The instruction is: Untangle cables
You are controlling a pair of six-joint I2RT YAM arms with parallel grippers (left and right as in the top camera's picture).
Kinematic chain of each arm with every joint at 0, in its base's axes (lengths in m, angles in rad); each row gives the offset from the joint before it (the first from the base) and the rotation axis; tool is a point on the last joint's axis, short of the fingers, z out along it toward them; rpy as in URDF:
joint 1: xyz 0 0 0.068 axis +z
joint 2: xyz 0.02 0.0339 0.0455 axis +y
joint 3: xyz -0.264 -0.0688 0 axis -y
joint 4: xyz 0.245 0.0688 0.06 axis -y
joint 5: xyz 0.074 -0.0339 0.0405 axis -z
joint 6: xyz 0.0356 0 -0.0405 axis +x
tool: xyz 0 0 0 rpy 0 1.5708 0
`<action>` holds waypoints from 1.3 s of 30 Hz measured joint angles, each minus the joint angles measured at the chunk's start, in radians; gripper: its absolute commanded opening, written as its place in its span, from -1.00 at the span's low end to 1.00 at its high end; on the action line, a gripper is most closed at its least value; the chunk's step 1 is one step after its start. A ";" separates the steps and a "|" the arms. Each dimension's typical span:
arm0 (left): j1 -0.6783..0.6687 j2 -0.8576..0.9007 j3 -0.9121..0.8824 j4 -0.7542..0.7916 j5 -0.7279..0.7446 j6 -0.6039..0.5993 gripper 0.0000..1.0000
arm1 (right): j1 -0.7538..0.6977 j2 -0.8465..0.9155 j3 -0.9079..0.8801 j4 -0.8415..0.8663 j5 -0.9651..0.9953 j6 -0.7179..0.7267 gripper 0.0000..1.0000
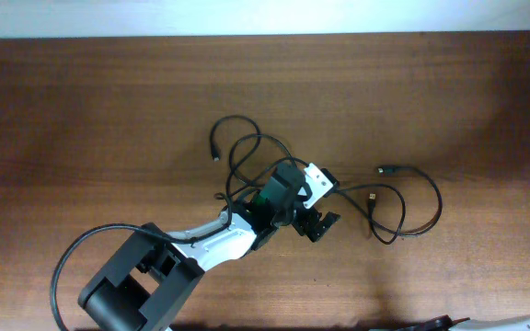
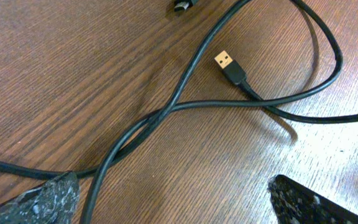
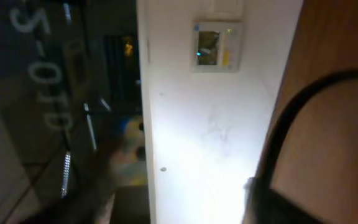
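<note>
Table: brown wood w/ fine grain lines, smooth, soft shine.
Cables: black, smooth, rubbery-looking, bit glossy.
Plug: shiny gold-colour metal tip, matt black plastic grip.
Left gripper fingers: black w/ pale specks, rough-looking.
Arm: white smooth plastic shell, glossy; black parts matt.
Wall: white, matt, plain.

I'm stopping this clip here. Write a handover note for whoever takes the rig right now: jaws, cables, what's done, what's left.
Left gripper: jaws open, low over the table, holding nothing; one cord runs between the fingers, close to one of them.
Right gripper: not in view; its camera faces a wall.
Cables: one connected heap mid-table, loops spreading both ways from under the left arm; a USB plug lies free.
Done: one cord separated; two cords cross just ahead of the jaws.
Left: grasp one cord, probably near that crossing, and draw the cords apart.
</note>
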 measured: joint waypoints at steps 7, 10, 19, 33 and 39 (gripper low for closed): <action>0.000 0.000 0.000 0.000 0.000 0.000 0.98 | 0.000 0.000 0.000 -0.101 0.023 -0.032 0.98; 0.000 0.000 0.000 0.000 0.000 0.000 0.98 | 0.000 0.000 0.001 -0.135 0.027 -0.035 0.98; 0.000 0.000 0.000 0.000 0.000 0.000 0.98 | 0.000 0.000 0.007 -0.763 0.259 -0.215 0.98; 0.000 0.000 0.000 0.000 0.000 0.000 0.98 | 0.082 0.000 0.097 -0.863 0.846 -0.666 0.98; 0.000 0.000 0.000 0.000 0.000 0.000 0.98 | 0.109 0.000 0.113 -0.914 0.857 -0.789 0.98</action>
